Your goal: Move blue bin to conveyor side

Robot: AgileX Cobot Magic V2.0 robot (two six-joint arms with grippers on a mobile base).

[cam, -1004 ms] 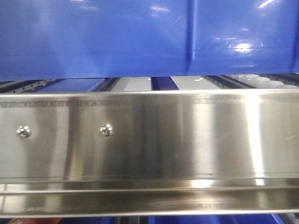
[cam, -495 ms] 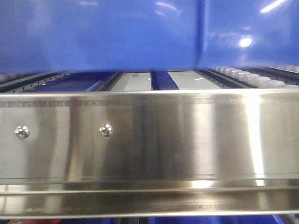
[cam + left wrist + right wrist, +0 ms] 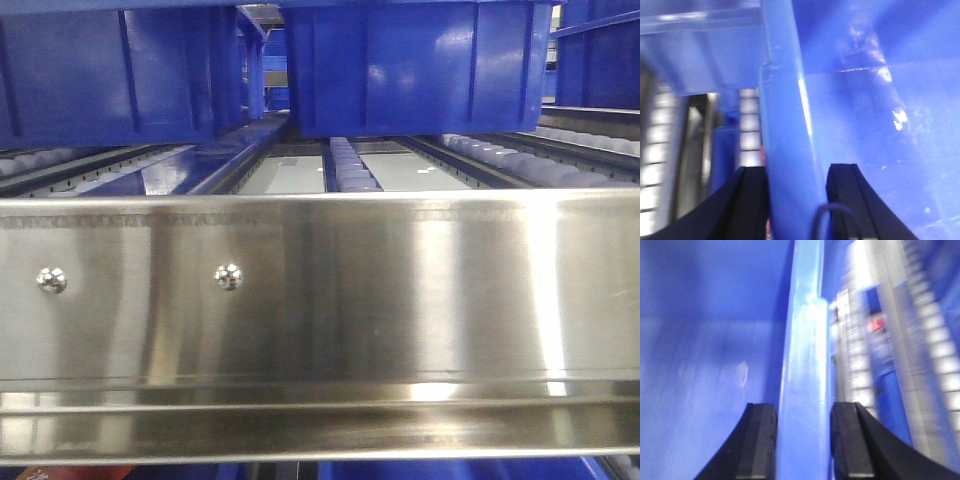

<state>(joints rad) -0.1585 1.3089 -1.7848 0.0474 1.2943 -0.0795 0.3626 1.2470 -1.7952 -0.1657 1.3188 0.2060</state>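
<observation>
The blue bin shows in the wrist views and as a strip along the top of the front view. In the left wrist view its thick glossy rim (image 3: 785, 100) runs up the middle, with the inside wall (image 3: 880, 150) to the right. My left gripper (image 3: 797, 172) is shut on that rim, one black finger on each side. In the right wrist view the opposite rim (image 3: 805, 330) runs up the middle, with the bin's inside (image 3: 705, 365) to the left. My right gripper (image 3: 803, 412) is shut on it the same way. Both wrist views are motion-blurred. The conveyor is out of view.
A brushed-steel rail (image 3: 320, 300) fills the lower front view. Behind it lie roller lanes (image 3: 350, 170) of the rack. Two other blue bins (image 3: 410, 65) (image 3: 110, 75) stand further back on the rollers. Pale rollers show beside the held bin (image 3: 655, 145) (image 3: 940, 350).
The blue bin wall that filled the top of the front view has risen almost out of that view. The rack's rollers and the bins behind it now show.
</observation>
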